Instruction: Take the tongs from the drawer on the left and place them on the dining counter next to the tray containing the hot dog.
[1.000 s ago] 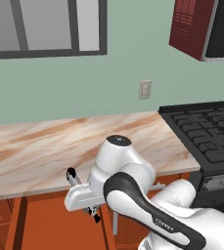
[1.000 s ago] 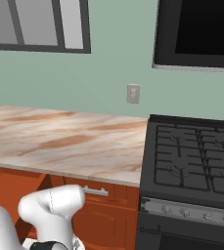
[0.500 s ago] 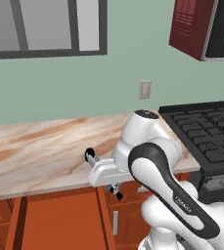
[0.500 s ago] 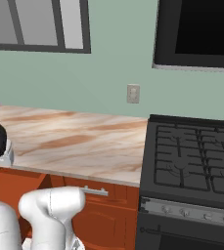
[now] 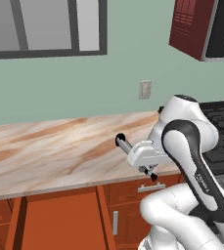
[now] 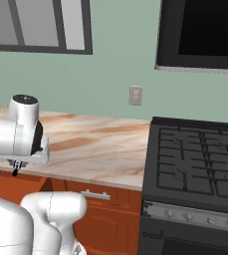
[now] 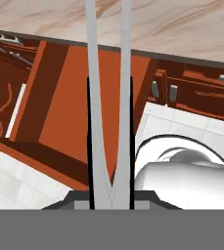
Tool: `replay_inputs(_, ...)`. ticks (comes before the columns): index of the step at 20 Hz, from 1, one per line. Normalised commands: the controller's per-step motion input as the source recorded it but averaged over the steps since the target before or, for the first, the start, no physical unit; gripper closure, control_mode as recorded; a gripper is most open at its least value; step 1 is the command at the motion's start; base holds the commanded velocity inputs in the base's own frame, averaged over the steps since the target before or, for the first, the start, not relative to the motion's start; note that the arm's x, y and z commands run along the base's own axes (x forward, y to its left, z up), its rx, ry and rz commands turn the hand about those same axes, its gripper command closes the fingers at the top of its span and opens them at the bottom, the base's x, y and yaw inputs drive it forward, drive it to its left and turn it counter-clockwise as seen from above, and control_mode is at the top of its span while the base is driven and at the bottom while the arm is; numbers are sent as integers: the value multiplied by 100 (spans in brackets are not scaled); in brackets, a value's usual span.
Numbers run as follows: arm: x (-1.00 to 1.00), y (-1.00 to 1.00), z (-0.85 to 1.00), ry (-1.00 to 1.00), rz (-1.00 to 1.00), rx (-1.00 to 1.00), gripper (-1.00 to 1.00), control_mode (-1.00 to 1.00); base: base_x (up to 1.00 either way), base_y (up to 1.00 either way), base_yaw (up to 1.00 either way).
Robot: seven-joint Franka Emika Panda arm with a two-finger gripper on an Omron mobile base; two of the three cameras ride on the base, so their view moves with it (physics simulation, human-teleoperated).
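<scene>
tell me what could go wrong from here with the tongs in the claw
1. The claw pinches the tongs only at their joined end, so the long arms might swing or slip as the arm turns.
2. The drawer stands open below the wall-side counter; a low swing could clip it.

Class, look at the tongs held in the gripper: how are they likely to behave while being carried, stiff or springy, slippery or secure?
The tongs have two thin grey arms joined at one end, so they probably flex. Smooth metal may slip between the fingers. The gripper holds them near the joined end, so the long free part may swing.
</scene>
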Motion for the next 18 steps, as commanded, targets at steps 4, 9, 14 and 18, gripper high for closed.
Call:
replay_inputs(4,33,-90,18,0,0,-3,100,-100,0,0,0)
replay_inputs(9,21,-62,17,0,0,-8,100,-100,0,0,0)
replay_inputs(14,24,-34,4,0,0,-12,100,-100,0,0,0)
replay_inputs(18,20,-24,0,0,0,-16,100,-100,0,0,0)
